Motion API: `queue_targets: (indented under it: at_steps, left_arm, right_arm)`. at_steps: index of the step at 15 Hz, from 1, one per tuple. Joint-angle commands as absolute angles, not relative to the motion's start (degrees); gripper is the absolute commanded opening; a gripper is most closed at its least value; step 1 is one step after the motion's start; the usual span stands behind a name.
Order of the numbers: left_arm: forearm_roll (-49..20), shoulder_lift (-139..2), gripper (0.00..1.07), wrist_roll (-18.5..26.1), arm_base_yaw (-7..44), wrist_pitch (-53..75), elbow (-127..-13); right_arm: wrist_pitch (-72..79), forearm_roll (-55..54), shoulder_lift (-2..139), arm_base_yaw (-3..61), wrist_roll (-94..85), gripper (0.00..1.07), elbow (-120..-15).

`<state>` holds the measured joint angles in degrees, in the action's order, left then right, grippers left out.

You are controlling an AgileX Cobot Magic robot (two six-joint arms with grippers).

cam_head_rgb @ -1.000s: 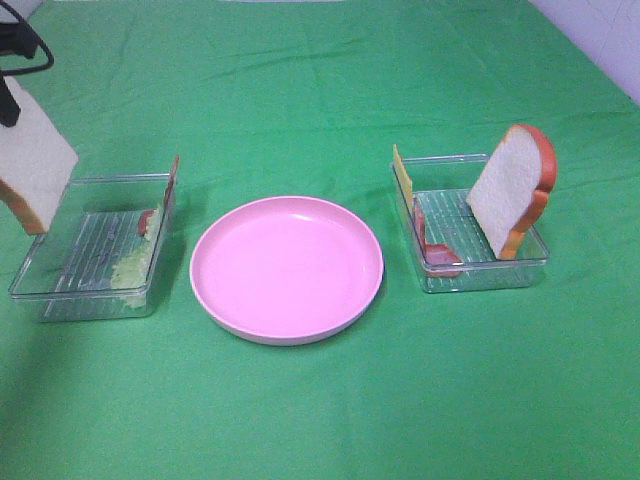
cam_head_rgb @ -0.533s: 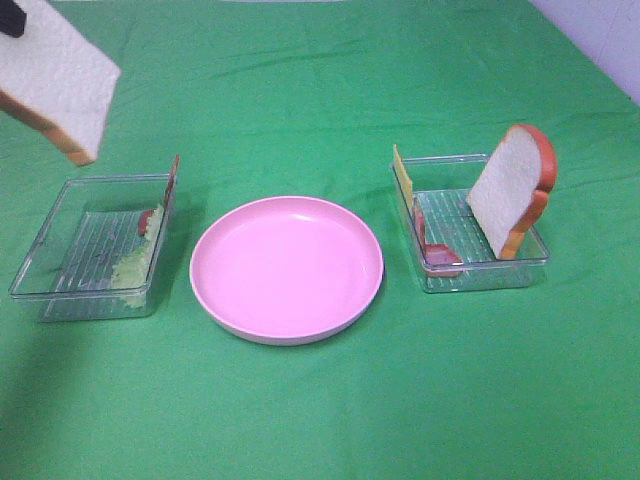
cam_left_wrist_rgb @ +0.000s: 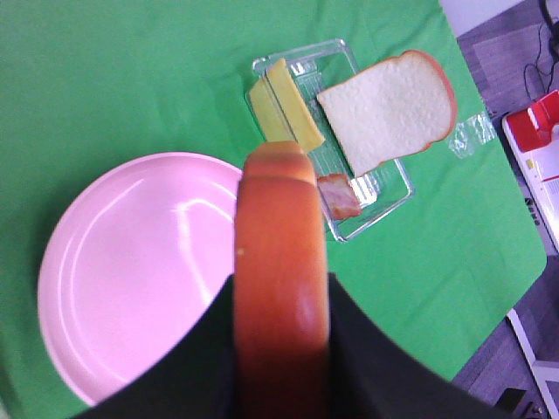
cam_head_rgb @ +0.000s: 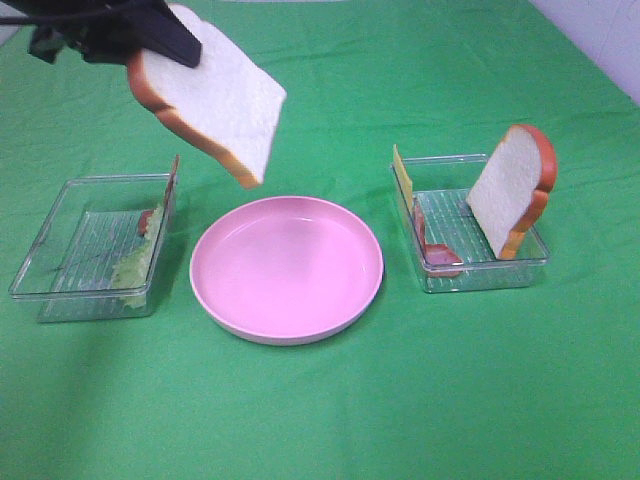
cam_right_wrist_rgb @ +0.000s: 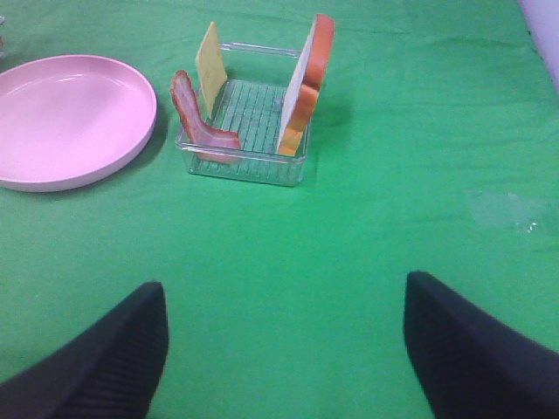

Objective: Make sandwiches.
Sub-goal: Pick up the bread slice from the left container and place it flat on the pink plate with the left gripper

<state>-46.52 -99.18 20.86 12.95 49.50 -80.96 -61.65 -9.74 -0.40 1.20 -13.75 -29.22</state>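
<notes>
The left gripper (cam_left_wrist_rgb: 281,340) pinches a white bread slice (cam_head_rgb: 215,95) by its orange-brown crust, one black finger (cam_left_wrist_rgb: 371,358) pressed on each face, and the slice hangs tilted beyond the fingertips. Just below the slice's lower corner lies the rim of the pink plate (cam_head_rgb: 290,338), which is bare, so no sandwich is built yet. Farther past the fingers, beyond the plate, a clear right tray (cam_head_rgb: 480,282) holds a second bread slice (cam_head_rgb: 510,190) leaning upright, yellow cheese (cam_head_rgb: 402,175) and bacon (cam_head_rgb: 435,255). Behind the fingers, a left tray (cam_head_rgb: 60,270) holds lettuce (cam_head_rgb: 130,268). The right gripper (cam_right_wrist_rgb: 284,349) hovers high over the green cloth (cam_right_wrist_rgb: 349,244) with its fingers spread wide and nothing between them, the right tray well ahead of it. The likely risk: the hold is only on the crust end, so the slice could swing or slip. Let go here, tilted and over the rim instead of the middle, it could land on edge and tip off the plate. Compared with a second ago, the slice has travelled from outside the left tray, up and across it, toward the plate; everything else sits unchanged.
</notes>
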Motion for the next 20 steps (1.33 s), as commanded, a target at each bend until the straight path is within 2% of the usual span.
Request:
queue_targets:
  at_steps: [1, 9, 18, 20]
  left_arm:
    - [-48.3, -105.37, 0.0, 20.8, 17.02, 44.52, -80.9]
    - [-55.41, -118.2, 0.0, 20.86, 21.14, 41.77, -80.9]
    - [-55.75, -123.13, 0.0, 20.86, 23.49, 39.94, -81.07]
    - [-54.43, -123.07, 0.19, 20.86, 23.49, 40.68, -81.07]
  right_arm:
    - [-61.42, -9.74, -1.15, 1.15, -14.04, 0.71, -29.11]
    - [-61.42, -9.74, -1.09, 1.15, -14.04, 0.71, -29.11]
    - [-61.42, -9.74, -1.09, 1.15, -14.04, 0.71, -29.11]
    - [-61.42, -9.74, -1.09, 1.15, -14.04, 0.71, -29.11]
